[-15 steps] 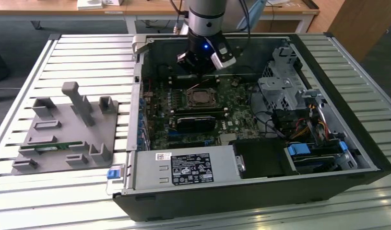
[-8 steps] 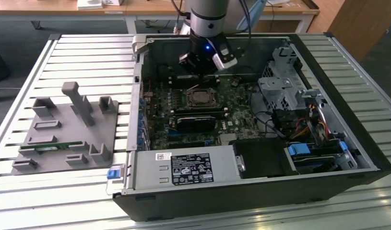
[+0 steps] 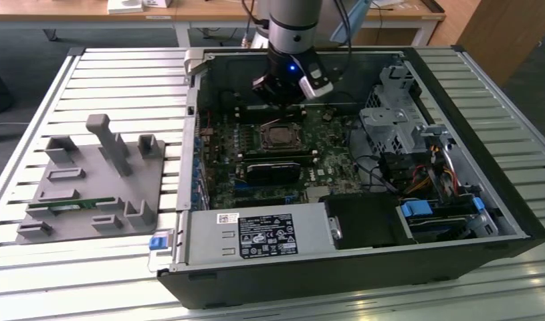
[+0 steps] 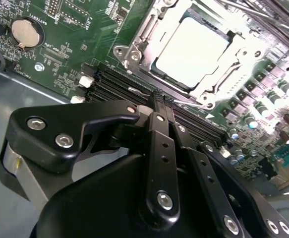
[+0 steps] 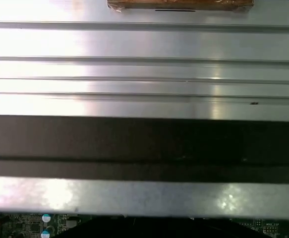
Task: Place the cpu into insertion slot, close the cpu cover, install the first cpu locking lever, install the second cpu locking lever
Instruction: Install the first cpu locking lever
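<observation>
The chip (image 4: 191, 47) lay seated under the closed cover (image 4: 134, 49); the gripper (image 4: 158, 106), fingers (image 4: 160, 148) pressed together, hung beside a locking lever (image 4: 186, 103); latching it seemed in hand, needing precise pressure.

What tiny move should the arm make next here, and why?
Probably a slight downward press on the thin wire lever. In the second wrist view the cpu sits in its socket with the cpu cover lying over its edges, and that lever runs right beside the tip of the gripper.
</observation>
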{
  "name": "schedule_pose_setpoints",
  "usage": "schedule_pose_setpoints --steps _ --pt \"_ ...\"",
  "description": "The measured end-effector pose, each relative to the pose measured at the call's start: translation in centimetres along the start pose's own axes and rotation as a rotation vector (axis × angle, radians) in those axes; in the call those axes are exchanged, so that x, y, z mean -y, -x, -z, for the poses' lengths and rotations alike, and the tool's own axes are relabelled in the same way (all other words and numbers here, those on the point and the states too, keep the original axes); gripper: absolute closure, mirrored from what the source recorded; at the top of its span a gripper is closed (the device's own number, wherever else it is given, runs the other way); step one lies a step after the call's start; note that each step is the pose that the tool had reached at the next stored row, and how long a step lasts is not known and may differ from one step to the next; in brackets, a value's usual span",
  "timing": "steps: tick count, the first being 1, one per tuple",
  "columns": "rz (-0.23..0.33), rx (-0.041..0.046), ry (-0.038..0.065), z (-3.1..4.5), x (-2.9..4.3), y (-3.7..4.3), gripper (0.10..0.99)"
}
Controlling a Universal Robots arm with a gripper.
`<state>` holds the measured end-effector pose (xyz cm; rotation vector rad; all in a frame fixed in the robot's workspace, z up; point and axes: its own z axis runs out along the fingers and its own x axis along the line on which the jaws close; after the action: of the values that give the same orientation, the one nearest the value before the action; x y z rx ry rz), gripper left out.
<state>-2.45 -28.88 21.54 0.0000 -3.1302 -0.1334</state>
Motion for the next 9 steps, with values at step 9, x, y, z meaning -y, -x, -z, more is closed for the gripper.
schedule_pose_setpoints --steps 9 --pt "0.000 -0.0001 -0.006 -0.69 -0.19 0.62 0.980"
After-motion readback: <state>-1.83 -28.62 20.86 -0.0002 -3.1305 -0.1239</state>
